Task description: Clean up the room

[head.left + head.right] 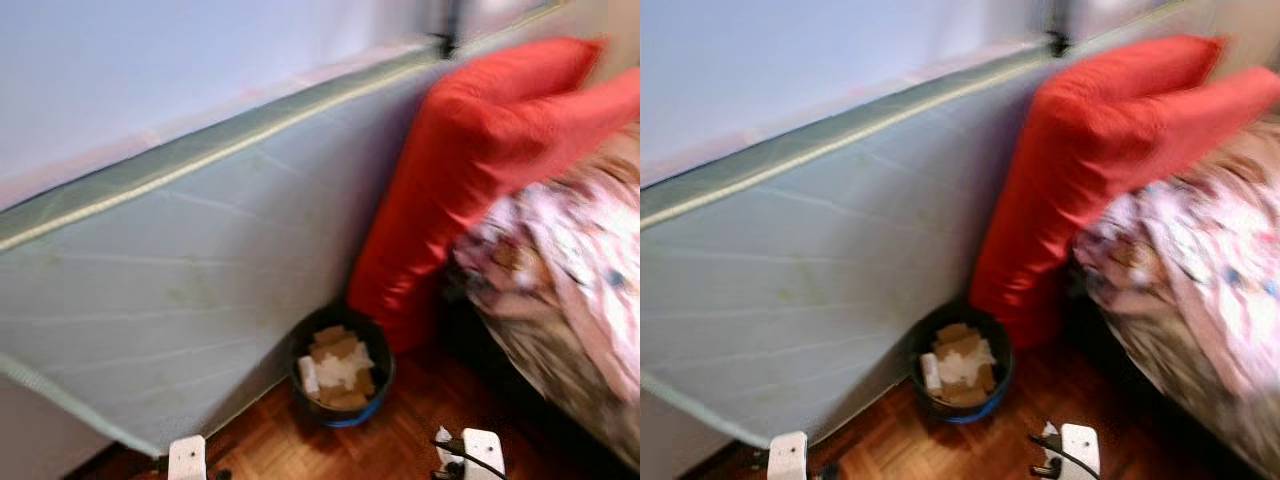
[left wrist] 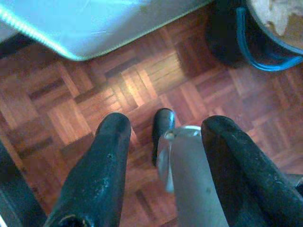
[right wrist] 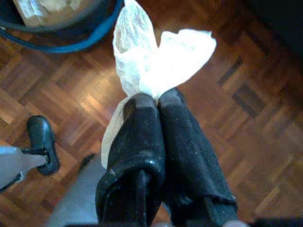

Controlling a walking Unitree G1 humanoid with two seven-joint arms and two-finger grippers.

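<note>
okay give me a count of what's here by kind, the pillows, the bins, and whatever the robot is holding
Red pillows: 2
Trash bins, black, holding cardboard and paper scraps: 1
White crumpled tissues, pinched in the right pincer: 1
Total: 4
The left pincer is open and holds nothing.

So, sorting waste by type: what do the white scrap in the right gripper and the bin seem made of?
The white scrap, pinched in the shut right gripper, looks like thin crinkled tissue or plastic film; semi-translucent, so uncertain. The bin looks like dark smooth plastic with a blue rim.
</note>
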